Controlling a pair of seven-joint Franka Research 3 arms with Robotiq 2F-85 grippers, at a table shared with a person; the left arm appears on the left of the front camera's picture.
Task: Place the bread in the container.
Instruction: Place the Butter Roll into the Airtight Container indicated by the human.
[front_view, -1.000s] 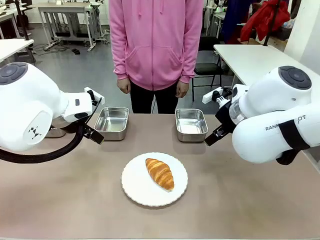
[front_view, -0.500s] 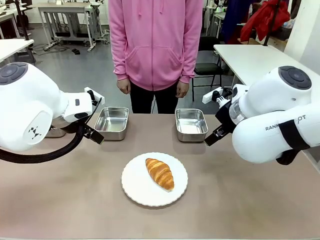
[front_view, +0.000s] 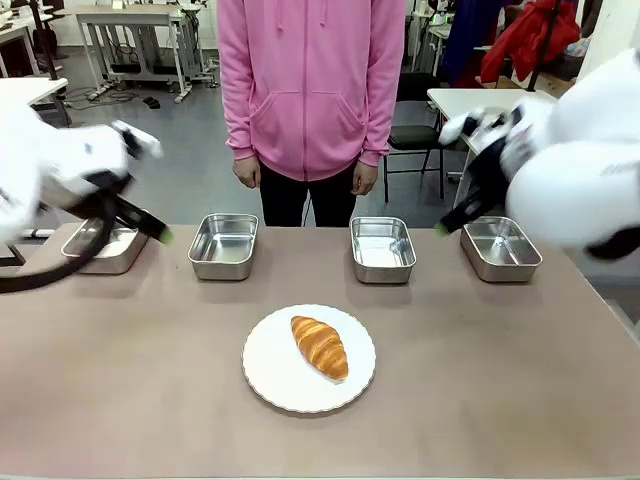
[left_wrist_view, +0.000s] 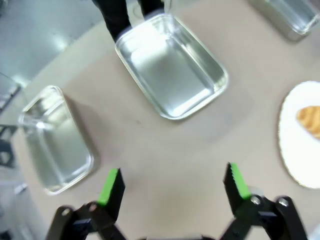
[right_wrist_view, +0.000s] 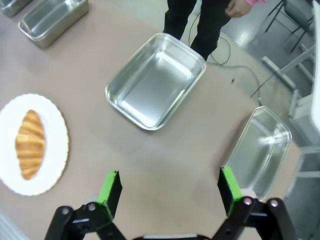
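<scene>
The bread (front_view: 320, 346), a golden-brown croissant, lies on a round white plate (front_view: 275, 375) at the middle of the table. It also appears in the left wrist view (left_wrist_view: 311, 120) and the right wrist view (right_wrist_view: 30, 144). Several steel containers stand in a row behind it (front_view: 224, 245) (front_view: 382, 249). My left gripper (front_view: 160, 233) hangs above the far left container, motion-blurred; its jaws are open and hold nothing (left_wrist_view: 173, 184). My right gripper (front_view: 442, 229) hovers between the two right containers, likewise open with nothing in it (right_wrist_view: 170, 189).
The outer pans sit at the far left (front_view: 105, 248) and far right (front_view: 500, 247). A person in a pink hoodie (front_view: 310, 90) stands at the far edge, hands down by the sides. Bare tabletop lies around the plate.
Both arms have risen and swung outward from near the inner pans, uncovering the two outer pans. The croissant and plate have not moved.
</scene>
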